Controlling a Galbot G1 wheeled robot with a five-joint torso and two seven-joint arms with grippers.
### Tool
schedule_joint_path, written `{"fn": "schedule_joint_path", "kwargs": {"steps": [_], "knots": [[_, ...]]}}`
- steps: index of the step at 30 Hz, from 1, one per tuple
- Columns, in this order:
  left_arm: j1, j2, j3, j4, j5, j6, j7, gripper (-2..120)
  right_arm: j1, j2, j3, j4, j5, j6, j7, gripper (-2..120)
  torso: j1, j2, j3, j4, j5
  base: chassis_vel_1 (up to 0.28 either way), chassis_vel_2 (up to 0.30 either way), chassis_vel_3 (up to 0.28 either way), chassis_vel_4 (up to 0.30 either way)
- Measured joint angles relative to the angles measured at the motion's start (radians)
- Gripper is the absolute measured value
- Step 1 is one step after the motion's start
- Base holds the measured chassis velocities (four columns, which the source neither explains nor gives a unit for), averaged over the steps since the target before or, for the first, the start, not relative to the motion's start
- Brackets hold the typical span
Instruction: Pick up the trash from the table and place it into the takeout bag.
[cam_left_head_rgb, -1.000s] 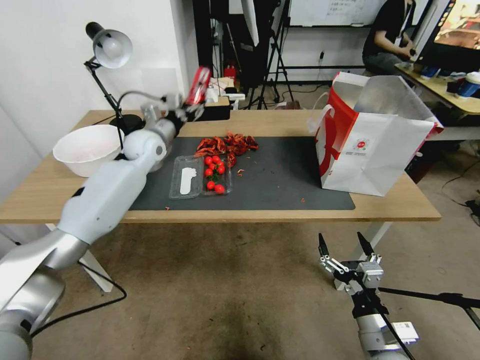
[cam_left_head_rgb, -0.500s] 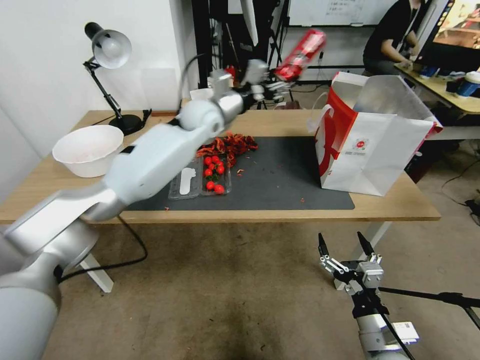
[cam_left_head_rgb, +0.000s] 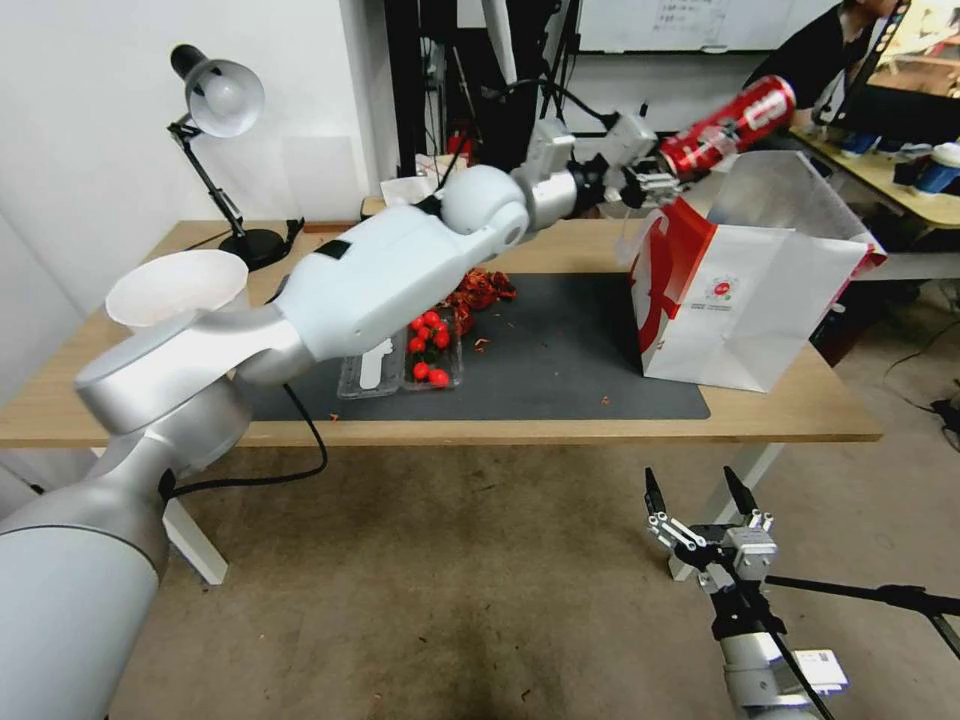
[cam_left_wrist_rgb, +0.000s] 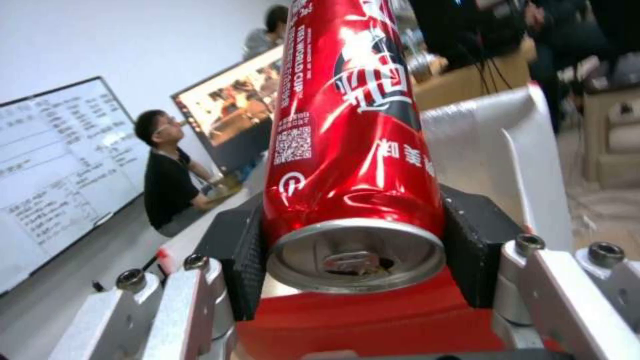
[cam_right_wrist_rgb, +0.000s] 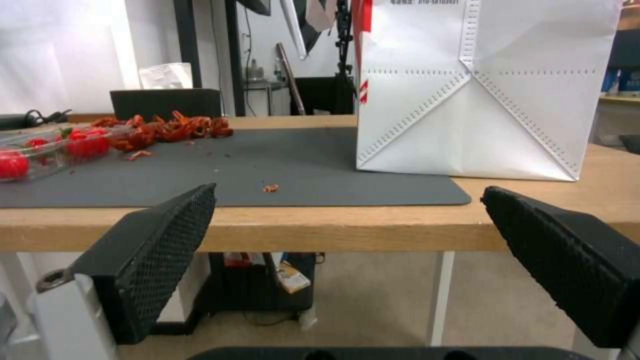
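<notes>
My left gripper (cam_left_head_rgb: 668, 168) is shut on a red drink can (cam_left_head_rgb: 727, 124), holding it tilted in the air just above the open mouth of the takeout bag (cam_left_head_rgb: 740, 300). In the left wrist view the can (cam_left_wrist_rgb: 350, 135) sits clamped between the two black pads (cam_left_wrist_rgb: 237, 260), its opened top facing the camera, with the bag's foil lining (cam_left_wrist_rgb: 480, 150) behind it. The bag stands upright on the right end of the table (cam_left_head_rgb: 780, 420). My right gripper (cam_left_head_rgb: 698, 494) hangs open below the table's front edge, right of centre.
A white basin (cam_left_head_rgb: 165, 290) and a desk lamp (cam_left_head_rgb: 215, 100) stand at the table's left end. On the dark mat (cam_left_head_rgb: 560, 360) lie a clear tray of cherry tomatoes (cam_left_head_rgb: 428, 350) and a heap of red scraps (cam_left_head_rgb: 480, 288). A second desk stands behind the bag.
My left arm has swung from the left side of the table across to the right, carrying the can up over the bag's opening. The right gripper has hardly moved.
</notes>
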Motion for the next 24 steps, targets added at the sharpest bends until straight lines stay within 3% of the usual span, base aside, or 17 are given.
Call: {"fn": "schedule_joint_path", "kwargs": {"steps": [6,19,24], "knots": [[-0.053,-0.03,0.06,0.037,0.055,0.003,0.011,53,0.0,-0.002,0.009,-0.005,0.013,0.007,-0.003,100,0.0,0.0,0.0,-0.0001,-0.0001,0.0,0.0,0.0,0.0],[-0.107,-0.053,0.112,0.073,0.129,0.007,0.01,54,0.002,-0.003,0.014,-0.015,0.024,0.017,-0.007,100,0.0,0.0,0.0,0.0001,-0.0002,0.0,0.0,0.0,0.0],[-0.11,-0.068,0.12,0.075,0.127,0.004,-0.007,74,0.004,-0.004,0.017,-0.017,0.028,0.019,-0.008,100,0.0,0.0,0.0,-0.0002,-0.0002,0.0,0.0,0.0,0.0]]}}
